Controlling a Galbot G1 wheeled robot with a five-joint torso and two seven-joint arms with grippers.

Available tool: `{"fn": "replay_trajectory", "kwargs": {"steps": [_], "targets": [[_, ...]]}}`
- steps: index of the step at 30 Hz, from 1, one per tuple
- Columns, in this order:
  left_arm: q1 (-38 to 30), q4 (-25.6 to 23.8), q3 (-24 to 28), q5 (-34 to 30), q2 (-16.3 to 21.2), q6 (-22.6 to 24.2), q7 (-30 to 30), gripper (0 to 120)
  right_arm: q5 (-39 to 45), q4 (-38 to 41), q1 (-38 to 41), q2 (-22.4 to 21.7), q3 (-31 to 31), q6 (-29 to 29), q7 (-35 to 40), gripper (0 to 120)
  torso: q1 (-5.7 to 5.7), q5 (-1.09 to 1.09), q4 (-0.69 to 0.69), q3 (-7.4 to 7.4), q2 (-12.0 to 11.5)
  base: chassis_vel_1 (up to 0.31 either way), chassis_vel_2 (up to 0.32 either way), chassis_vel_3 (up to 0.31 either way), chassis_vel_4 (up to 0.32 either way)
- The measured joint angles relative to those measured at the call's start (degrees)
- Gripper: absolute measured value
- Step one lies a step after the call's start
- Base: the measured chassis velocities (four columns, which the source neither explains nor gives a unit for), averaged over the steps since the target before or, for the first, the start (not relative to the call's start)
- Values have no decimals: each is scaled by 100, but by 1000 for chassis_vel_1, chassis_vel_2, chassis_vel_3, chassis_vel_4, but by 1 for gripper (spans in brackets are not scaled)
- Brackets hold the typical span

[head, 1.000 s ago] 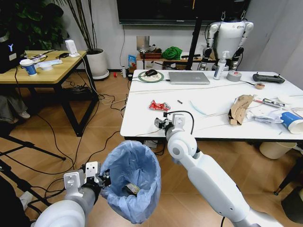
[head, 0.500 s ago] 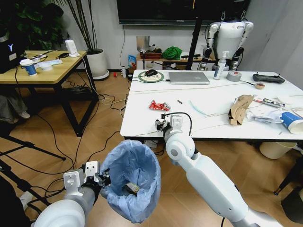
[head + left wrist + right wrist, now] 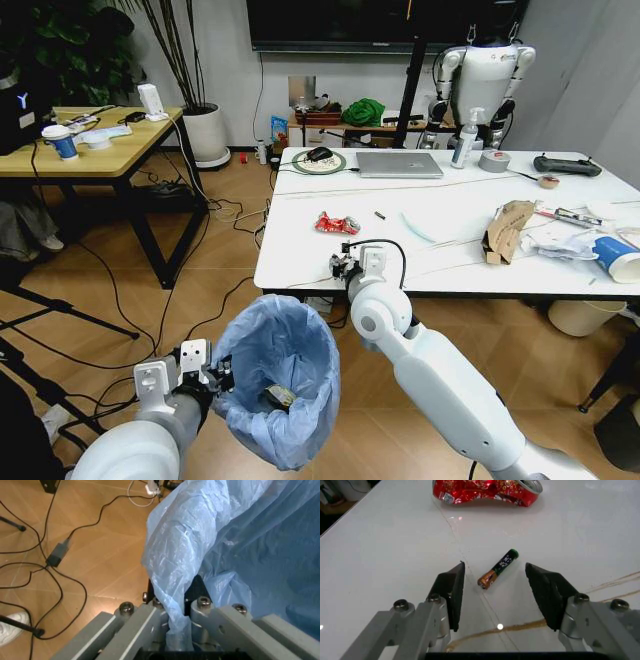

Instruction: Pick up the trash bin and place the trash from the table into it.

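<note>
Blue-bagged trash bin pinched by left tool; right tool partly open, short of battery

trash bin: crinkly translucent light-blue liner, paler where folded.
table: white marble-look top, thin grey and brownish veins, black edge.
crushed can: shiny red with gold and white print, silver rim.
battery: black body, green tip, orange-copper end, small white print.
cardboard scrap: plain brown.
paper cup: blue and white.
left gripper: grey metal fingers, black pads, silver screws.
right gripper: grey metal, black fingers.
right arm: glossy white shell, grey joint disc.
floor: warm orange-brown wood, black cables across.
laptop: silver-grey.
</note>
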Motion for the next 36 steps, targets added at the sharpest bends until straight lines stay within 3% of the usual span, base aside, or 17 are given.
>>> {"fn": "replay_trajectory", "kwargs": {"steps": [9,31,36], "targets": [[-15,0,10,0,-21,0,13,0,-14,-3,-13,-19,1,2,-5,33,0,0,0,0,0,0,0,0,0],[-6,0,2,5,-9,0,43,0,-89,-1,-33,-36,-40,2,-18,29,0,0,0,0,0,0,0,0,0],[-9,0,2,8,-18,0,45,0,-106,3,-33,-49,-81,-2,-18,19,1,0,0,0,0,0,0,0,0]]}}
